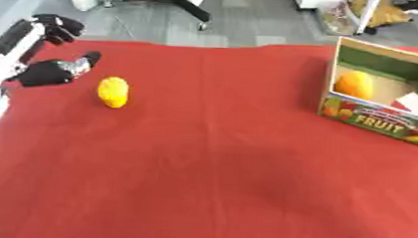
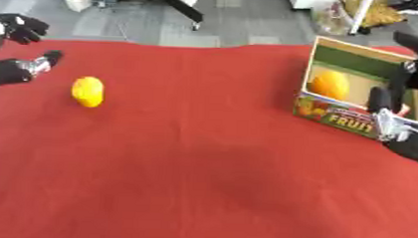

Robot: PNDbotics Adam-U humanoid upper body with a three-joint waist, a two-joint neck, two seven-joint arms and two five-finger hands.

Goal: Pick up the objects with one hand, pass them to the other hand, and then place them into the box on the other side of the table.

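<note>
Red cloth (image 1: 210, 181) covers the table nearest the camera. At nine o'clock a yellow fruit (image 1: 113, 92) lies on it, untouched. Just beside it, toward ten o'clock, the left hand (image 1: 53, 61) hovers with thumb and fingers spread apart, holding nothing. At three o'clock the right hand (image 2: 405, 98) hangs over the fruit box (image 2: 334, 118), fingers relaxed; an orange fruit (image 2: 330, 84) rests inside.
</note>
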